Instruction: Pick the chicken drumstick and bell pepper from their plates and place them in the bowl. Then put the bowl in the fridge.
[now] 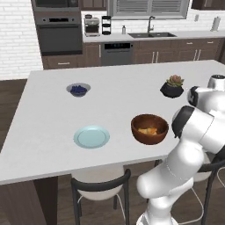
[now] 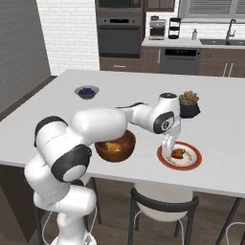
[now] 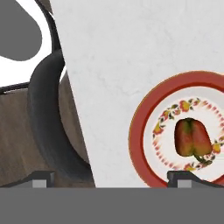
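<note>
Jaws wide & empty, just above the red-rimmed plate – bell pepper next to grab.

Gripper [image 2: 168, 146] hangs low over the plate's near-left rim; in hand view the two tips stand far apart, nothing btwn them. Red-rimmed plate [image 3: 144, 127] sits under & toward the right tip; bell pepper [image 3: 192, 137] lies on its side mid-plate, just beyond the right tip, green stem pointing back toward it, so jaws prob. need a small shift over to centre on it. Judgement: pepper looks light, glossy & rounded, so likely slippery, firm-ish but hollow; best taken across the fat mid-body, not the stem, w/ moderate squeeze. Further off to the side: wooden bowl [image 2: 115, 146] on the worktop [image 2: 220, 124], chicken drumstick [image 1: 147, 130] already inside. Light blue plate [image 1: 91, 136] beyond the bowl, bare.
</note>
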